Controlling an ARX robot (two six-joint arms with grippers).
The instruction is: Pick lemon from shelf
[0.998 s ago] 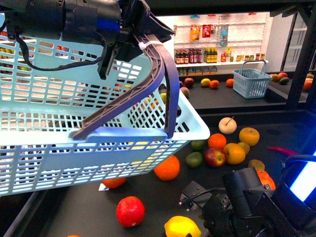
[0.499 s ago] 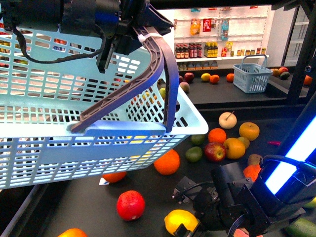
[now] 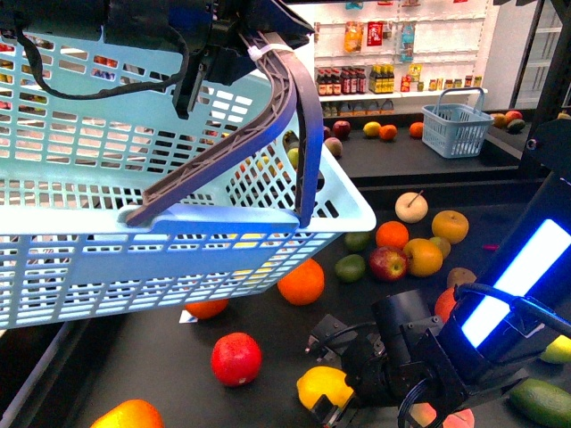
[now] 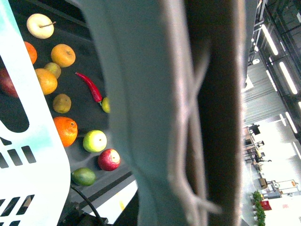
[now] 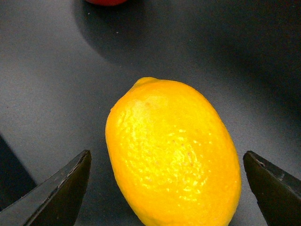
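The lemon [image 3: 323, 389] lies on its side on the near part of the shelf [image 3: 134, 357], on the bare black tray, a little right of centre; it touches no other fruit; a red fruit [image 3: 236, 358] sits well apart to its left and an orange [image 3: 302, 282] farther back. The right gripper [image 5: 168, 188] hangs low over it with its jaws spread wide, one fingertip on each side of the fruit's broad middle and neither touching the skin; the right wrist view shows the lemon's long axis running roughly across the line of closing, which suits a grip across the narrow waist. To do this step well, the gripper should go a little lower so the pads meet the widest part of the fruit rather than its upper curve, then close slowly and evenly; the smooth oval is likely to squirt out or roll if one pad lands first. The left gripper [image 3: 254, 40] is closed on the handle of the pale blue basket [image 3: 178, 259], holding it above the left of the tray, clear of the lemon.
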